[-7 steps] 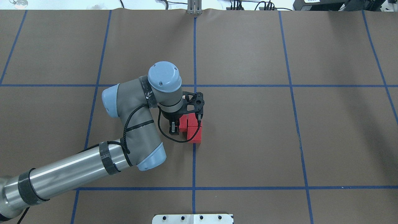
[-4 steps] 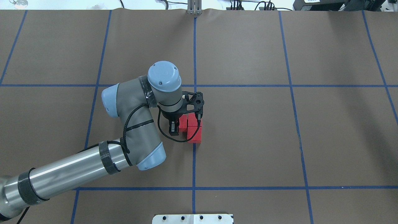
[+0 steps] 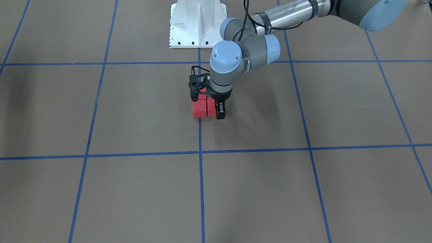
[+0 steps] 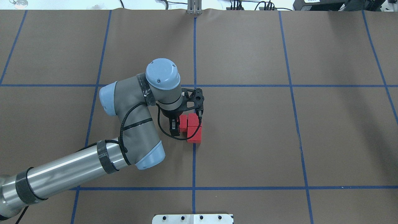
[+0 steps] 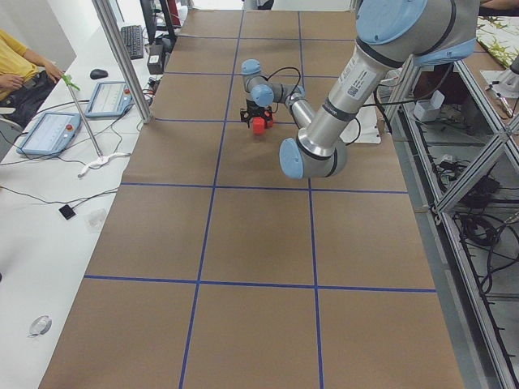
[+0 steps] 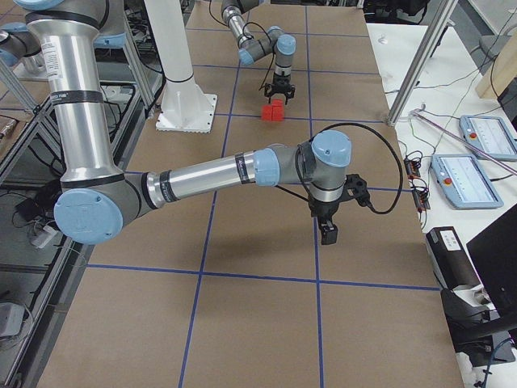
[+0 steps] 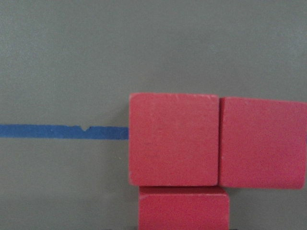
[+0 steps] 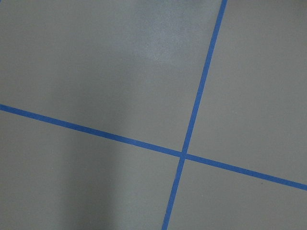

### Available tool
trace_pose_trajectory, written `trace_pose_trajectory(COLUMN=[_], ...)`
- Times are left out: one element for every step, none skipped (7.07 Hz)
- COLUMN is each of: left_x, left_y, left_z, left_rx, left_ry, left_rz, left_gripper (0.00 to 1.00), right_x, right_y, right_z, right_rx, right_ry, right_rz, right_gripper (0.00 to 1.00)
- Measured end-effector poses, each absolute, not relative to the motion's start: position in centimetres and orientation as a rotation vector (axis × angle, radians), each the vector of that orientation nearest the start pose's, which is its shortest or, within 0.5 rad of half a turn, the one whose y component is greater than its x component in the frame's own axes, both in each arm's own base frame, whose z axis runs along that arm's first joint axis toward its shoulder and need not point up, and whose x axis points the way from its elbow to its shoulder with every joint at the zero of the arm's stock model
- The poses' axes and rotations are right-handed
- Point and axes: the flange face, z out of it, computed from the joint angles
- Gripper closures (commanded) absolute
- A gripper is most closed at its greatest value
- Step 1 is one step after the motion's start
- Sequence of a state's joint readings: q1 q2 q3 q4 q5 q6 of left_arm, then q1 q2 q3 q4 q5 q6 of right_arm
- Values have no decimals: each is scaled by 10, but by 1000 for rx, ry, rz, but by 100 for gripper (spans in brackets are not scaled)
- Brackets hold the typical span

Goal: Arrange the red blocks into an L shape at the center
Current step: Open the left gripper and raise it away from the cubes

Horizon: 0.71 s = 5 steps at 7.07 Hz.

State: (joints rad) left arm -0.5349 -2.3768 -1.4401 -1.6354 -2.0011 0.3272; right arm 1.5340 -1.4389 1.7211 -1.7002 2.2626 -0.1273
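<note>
Three red blocks lie flat on the brown floor, touching in an L. Two point(image 4: 194, 119) point(image 4: 195, 135) form a column on the blue tape line point(image 4: 193, 161). The third point(image 4: 183, 123) sits on their left. In the left wrist view two blocks point(image 7: 173, 139) point(image 7: 263, 143) form a row and the third point(image 7: 183, 208) is at the bottom edge. My left gripper point(image 4: 178, 123) point(image 3: 217, 108) is open, astride the third block, with one finger point(image 4: 174, 128) showing. My right gripper point(image 6: 327, 233) hovers far off over bare floor; I cannot tell its state.
The white robot base plate point(image 4: 192, 218) point(image 3: 197, 23) stands at the near edge. Blue tape lines cross just beyond the blocks point(image 4: 195, 85). A metal post point(image 4: 194, 7) stands at the far edge. Operator desks with tablets point(image 6: 485, 133) line the far side.
My left wrist has shifted slightly up and to the left in the overhead view. The three blocks have stayed in place.
</note>
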Motion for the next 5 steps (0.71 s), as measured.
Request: trace_pose_trajectory(left_x=[593, 586, 576, 564, 553], left_y=[-461, -463, -466, -468, -472], left_z=[208, 203, 194, 183, 177], left_rx=[600, 614, 638, 666, 683], left_ry=[702, 701, 703, 707, 708], left_rz=[1426, 1420, 1413, 1405, 1392], left_gripper=[0, 0, 0, 0, 0], right_x=[50, 50, 50, 50, 50], right_y=[-545, -545, -545, -545, -545], right_z=[535, 535, 535, 535, 535], right_rx=[178, 178, 178, 178, 177], right_ry=[-684, -684, -684, -684, -684], right_rz=[-210, -210, -210, -210, -210], right_gripper=[0, 0, 0, 0, 0])
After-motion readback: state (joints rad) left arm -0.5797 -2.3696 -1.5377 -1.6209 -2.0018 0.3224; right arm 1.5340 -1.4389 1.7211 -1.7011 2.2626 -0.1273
